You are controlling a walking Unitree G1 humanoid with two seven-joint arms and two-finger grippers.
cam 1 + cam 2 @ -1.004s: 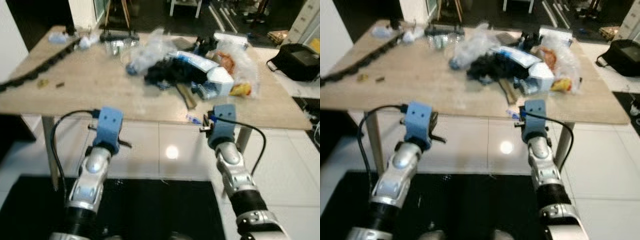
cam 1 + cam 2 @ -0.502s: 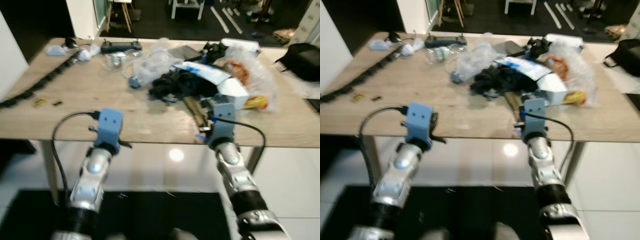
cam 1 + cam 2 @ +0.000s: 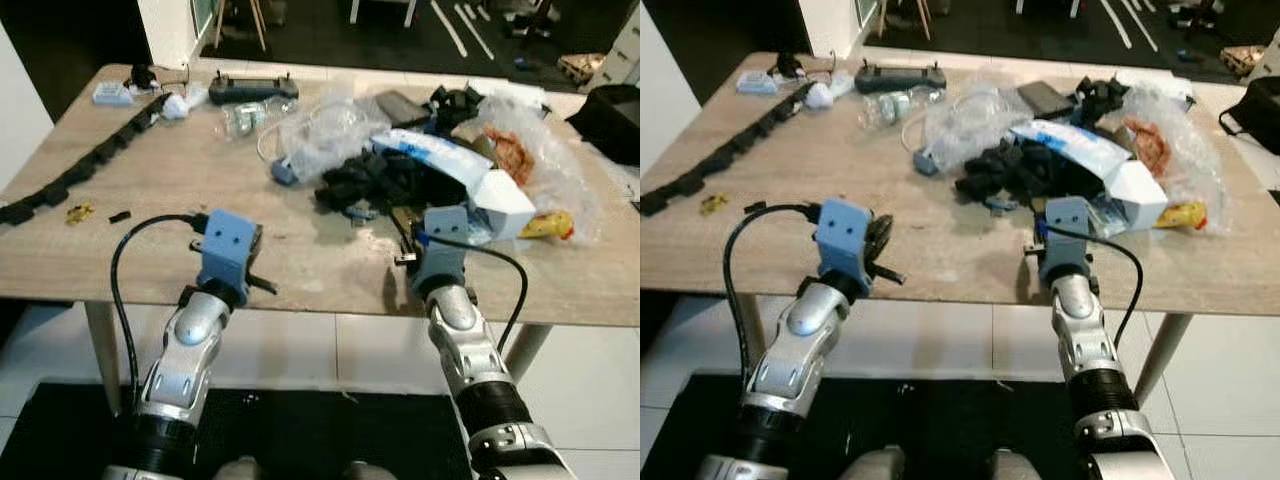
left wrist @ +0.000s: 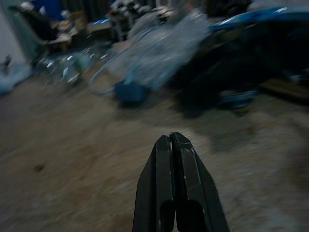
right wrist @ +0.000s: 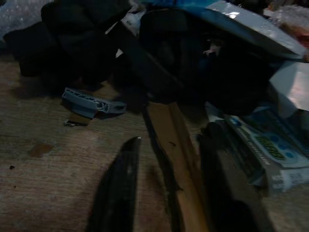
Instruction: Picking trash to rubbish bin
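Trash sits heaped on the far right half of your light wooden table [image 3: 150, 190]: crumpled clear plastic bags [image 3: 325, 125], a black clump of cloth-like material [image 3: 370, 180], a blue-and-white torn foil packet [image 3: 430, 152], a white carton [image 3: 500, 195] and a clear bag with orange and yellow contents [image 3: 535, 165].

Your right gripper [image 5: 169, 193] is over the table's near edge with its fingers spread apart. A long flat brown cardboard strip [image 5: 174, 159] lies between them, long axis running straight away from the fingertips into the dark heap. Just off the outer finger: a white-and-blue printed box [image 5: 270, 157]. On the other finger's side, further ahead, a small grey-blue plastic piece [image 5: 91, 101] on bare wood. Room here is tight, with the heap directly ahead of the fingertips.

Your left gripper [image 4: 171, 140] has its fingers pressed together, holding nothing, low over bare table. Open wood lies ahead of the tips, then a small blue block with a cable, with clear crumpled plastic behind it.

Far side of the left fingers, along the table's left edge: a black segmented cable chain [image 3: 80, 170]. At the far edge, a black flat controller-like device [image 3: 250, 85].
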